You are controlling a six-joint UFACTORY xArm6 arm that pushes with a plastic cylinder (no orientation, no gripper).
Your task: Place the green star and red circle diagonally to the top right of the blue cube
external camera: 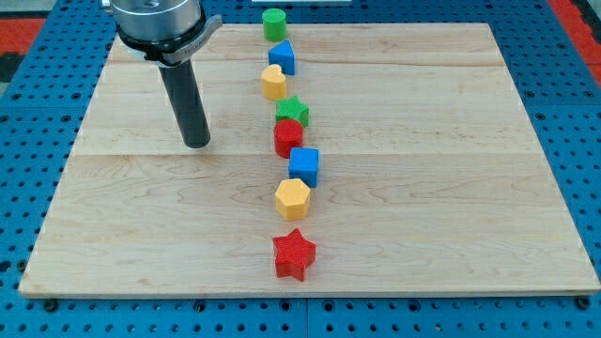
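Note:
The green star (293, 111) lies near the board's middle, touching the red circle (287, 138) just below it. The blue cube (304, 166) sits right below and slightly right of the red circle, close against it. My tip (196, 144) rests on the board well to the view's left of these blocks, about level with the red circle, touching none of them.
The blocks form a column down the board's middle: a green cylinder (273, 23) at the top edge, a blue block (282, 57), a yellow heart (273, 83), then lower a yellow hexagon (292, 198) and a red star (294, 253). The wooden board (451, 188) lies on a blue pegboard.

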